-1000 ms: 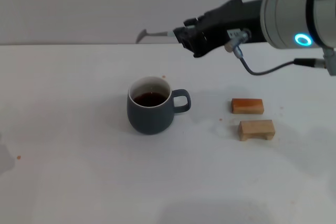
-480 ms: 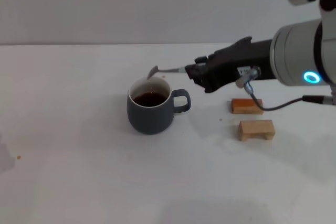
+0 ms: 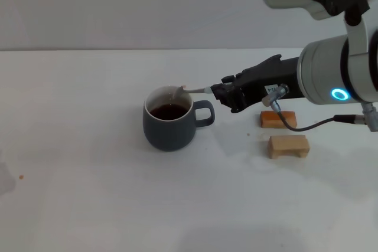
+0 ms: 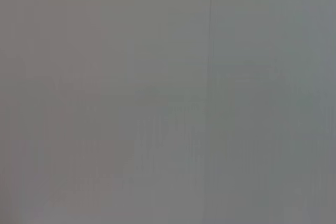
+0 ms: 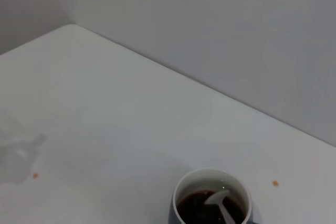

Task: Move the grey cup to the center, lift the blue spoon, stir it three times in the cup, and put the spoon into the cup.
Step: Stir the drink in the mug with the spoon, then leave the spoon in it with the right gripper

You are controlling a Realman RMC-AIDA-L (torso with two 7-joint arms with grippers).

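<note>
The grey cup (image 3: 169,121) stands near the middle of the white table, handle pointing right, with dark liquid inside. My right gripper (image 3: 220,92) is just right of the cup and shut on the blue spoon (image 3: 195,90), held almost level. The spoon's metal bowl dips just inside the cup's rim at its far right side. In the right wrist view the cup (image 5: 211,202) shows from above with the spoon bowl (image 5: 218,199) over the dark liquid. The left gripper is out of view; its wrist view shows only a blank grey surface.
Two small wooden blocks lie right of the cup: an orange-brown one (image 3: 278,119) and a paler one (image 3: 289,146) nearer me. The right forearm and its cable (image 3: 307,123) hang over the blocks. Small brown specks dot the table at the left (image 3: 21,176).
My right gripper has come down and slightly right with the spoon. The spoon's bowl went from high behind the cup to just inside the cup's rim.
</note>
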